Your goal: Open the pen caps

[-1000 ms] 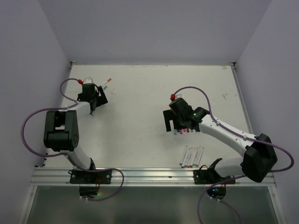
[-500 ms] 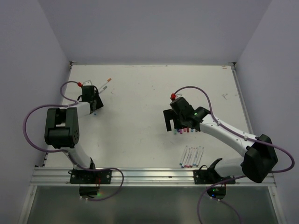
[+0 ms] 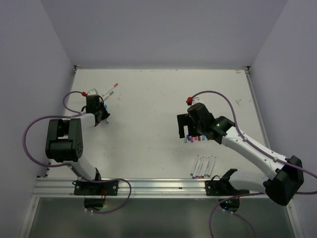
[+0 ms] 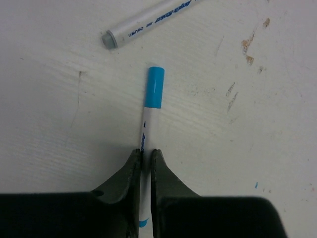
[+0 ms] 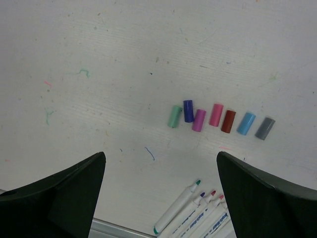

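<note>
My left gripper (image 4: 145, 158) squeezes a white pen (image 4: 148, 126) low in its view, so its blue cap (image 4: 154, 88) pokes up free to pull, I think. My right gripper (image 5: 159, 166) is wide apart over loose caps (image 5: 216, 114) lined up right of centre on the worktop (image 5: 99, 49).

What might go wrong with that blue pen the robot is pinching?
1. The left hand pinches the blue pen by its slim white barrel with only its tips, so the pen might slip or twist out.
2. The blue cap is on, and the open right hand sits far off above the loose caps; reaching over, it might knock the grey-ended pen lying nearby.
</note>
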`<action>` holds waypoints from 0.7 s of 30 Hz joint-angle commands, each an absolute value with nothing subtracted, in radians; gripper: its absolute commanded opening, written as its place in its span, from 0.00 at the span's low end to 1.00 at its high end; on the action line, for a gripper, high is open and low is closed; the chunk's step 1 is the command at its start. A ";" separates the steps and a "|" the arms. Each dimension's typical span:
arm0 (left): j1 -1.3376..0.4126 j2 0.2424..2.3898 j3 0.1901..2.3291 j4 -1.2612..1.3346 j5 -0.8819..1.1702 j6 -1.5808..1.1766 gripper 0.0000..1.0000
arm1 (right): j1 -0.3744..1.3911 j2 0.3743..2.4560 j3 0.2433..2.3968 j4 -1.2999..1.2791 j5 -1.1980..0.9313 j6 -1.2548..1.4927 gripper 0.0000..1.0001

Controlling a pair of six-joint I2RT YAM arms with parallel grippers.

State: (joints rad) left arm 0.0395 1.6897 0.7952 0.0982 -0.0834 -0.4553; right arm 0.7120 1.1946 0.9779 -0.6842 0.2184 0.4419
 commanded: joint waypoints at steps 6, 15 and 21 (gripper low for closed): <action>0.040 1.619 0.591 0.130 0.208 -0.506 0.00 | 0.707 1.097 1.000 -0.726 0.176 0.501 0.98; -0.223 1.215 0.394 0.236 0.342 -0.664 0.00 | 0.707 1.135 0.947 -0.563 -0.070 0.593 0.98; -0.435 0.971 0.259 0.350 0.342 -0.837 0.00 | 0.709 1.180 0.879 -0.335 -0.219 0.666 0.91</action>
